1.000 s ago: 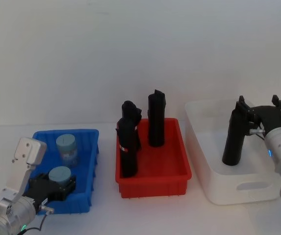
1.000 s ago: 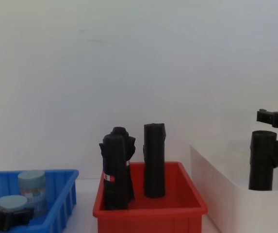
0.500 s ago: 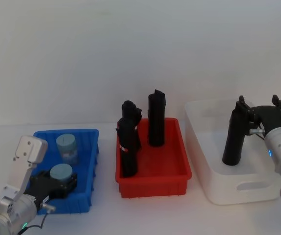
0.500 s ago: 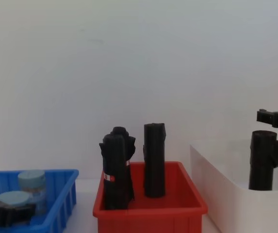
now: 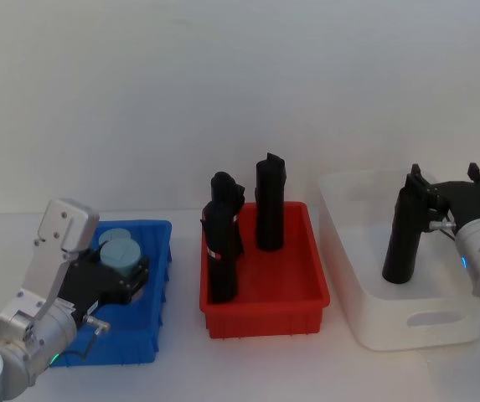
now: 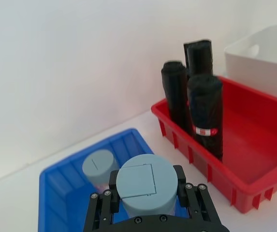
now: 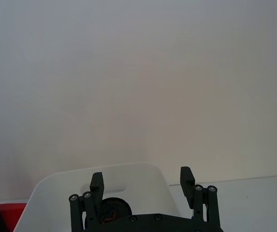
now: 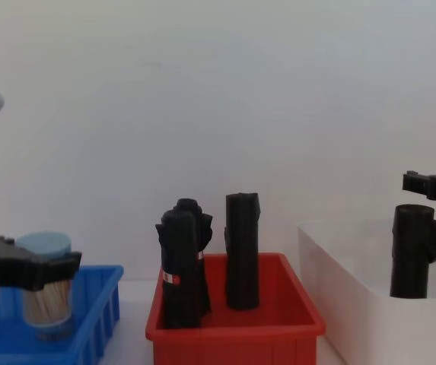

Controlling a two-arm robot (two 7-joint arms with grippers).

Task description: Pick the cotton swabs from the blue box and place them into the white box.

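Gripping a swab tub (image 5: pixel 120 254) over the blue box (image 5: pixel 152 327), left hand (image 5: pixel 122 270) clamped on its sides, second tub (image 6: pixel 99 166) standing in the box, right hand (image 5: pixel 443 177) with fingers apart over the white box (image 5: pixel 407 322), black roll (image 5: pixel 400 243) upright inside

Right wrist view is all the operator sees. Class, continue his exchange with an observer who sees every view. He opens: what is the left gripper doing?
Observer: The left gripper is shut on a swab tub over the blue box.
Operator: Anything left in that box?
Observer: A second tub stands inside it.
Operator: What's in the white box?
Observer: One upright black roll, by the open right gripper.
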